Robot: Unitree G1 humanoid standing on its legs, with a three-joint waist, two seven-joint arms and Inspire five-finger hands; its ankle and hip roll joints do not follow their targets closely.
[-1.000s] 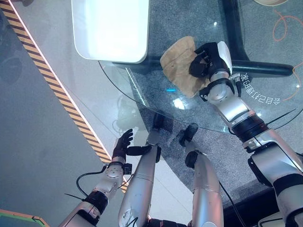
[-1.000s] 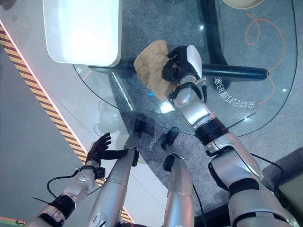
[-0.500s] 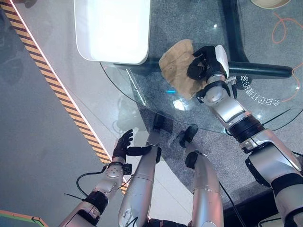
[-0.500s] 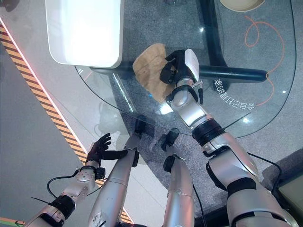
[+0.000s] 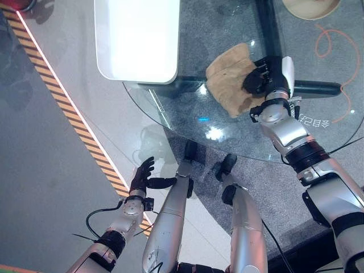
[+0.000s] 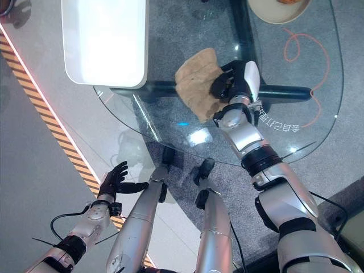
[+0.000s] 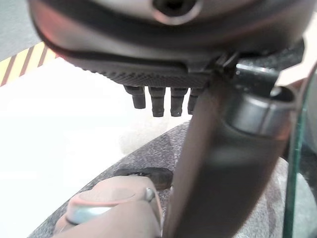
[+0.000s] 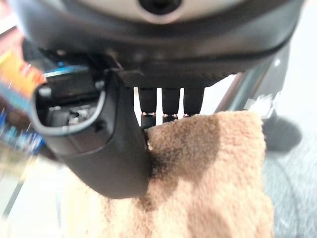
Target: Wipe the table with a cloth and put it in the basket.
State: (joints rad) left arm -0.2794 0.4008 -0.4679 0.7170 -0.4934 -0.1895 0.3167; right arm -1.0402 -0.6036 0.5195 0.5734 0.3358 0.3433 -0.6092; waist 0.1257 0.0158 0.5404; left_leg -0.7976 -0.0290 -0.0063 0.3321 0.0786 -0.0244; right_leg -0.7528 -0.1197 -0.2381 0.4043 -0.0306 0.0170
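1. Since a second ago the right hand (image 5: 266,77) and the tan cloth (image 5: 230,77) in it have moved together over the glass table (image 5: 170,111), toward the robot's right and a little farther away.
2. Nearest the robot, the left hand (image 5: 141,174) hangs low beside the table's near edge, above the floor, its fingers loosely spread and grasping nothing.
3. Near it on the floor, a yellow-and-black striped line (image 5: 62,102) runs diagonally away.
4. Above the round glass tabletop, the right hand grips the right part of the cloth, fingers bent around the fabric; the wrist view shows thumb and fingers pinching the cloth between them.
5. The cloth hangs crumpled over the glass, above the dark table base (image 5: 267,23).
6. Farther left, a white rectangular tray-like top (image 5: 136,37) appears bare.
7. At the far right, a round beige basket (image 6: 278,8) holds something orange; the cloth is well apart from it.
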